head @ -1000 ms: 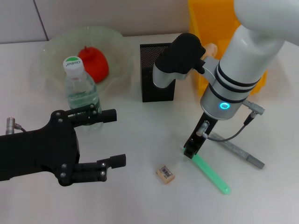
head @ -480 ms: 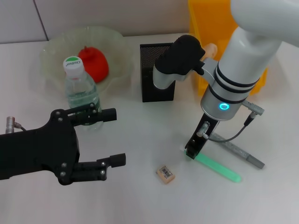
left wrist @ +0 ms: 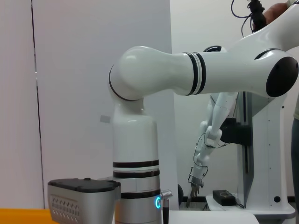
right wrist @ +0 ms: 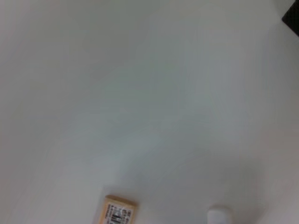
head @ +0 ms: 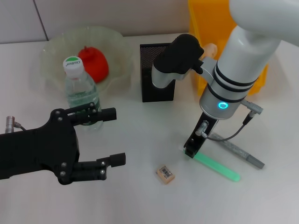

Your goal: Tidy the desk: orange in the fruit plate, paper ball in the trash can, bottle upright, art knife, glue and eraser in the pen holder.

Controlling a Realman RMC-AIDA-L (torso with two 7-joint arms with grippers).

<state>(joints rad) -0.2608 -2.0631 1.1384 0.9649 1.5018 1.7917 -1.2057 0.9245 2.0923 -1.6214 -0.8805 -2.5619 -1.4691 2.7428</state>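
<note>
since a second ago the green glue stick has swung round on the desk: then its free end pointed toward the near edge, now it lies flatter, its long axis running from the right gripper out toward the robot's right and slightly nearer. against half a second ago it has barely shifted. the right gripper is down at the glue's near-left end, touching it, but whether its fingers are closed on the stick cannot be told. the left gripper hovers at the near left with its two fingers spread wide and nothing between them, unmoved across the frames. counted: one glue stick, one grey art knife lying just beyond the glue and roughly parallel to it, one eraser near the front centre, one bottle standing upright, one black mesh pen holder, one clear fruit plate holding one orange, and one yellow trash can at the back right. the right wrist view shows the eraser and bare desk.
</note>
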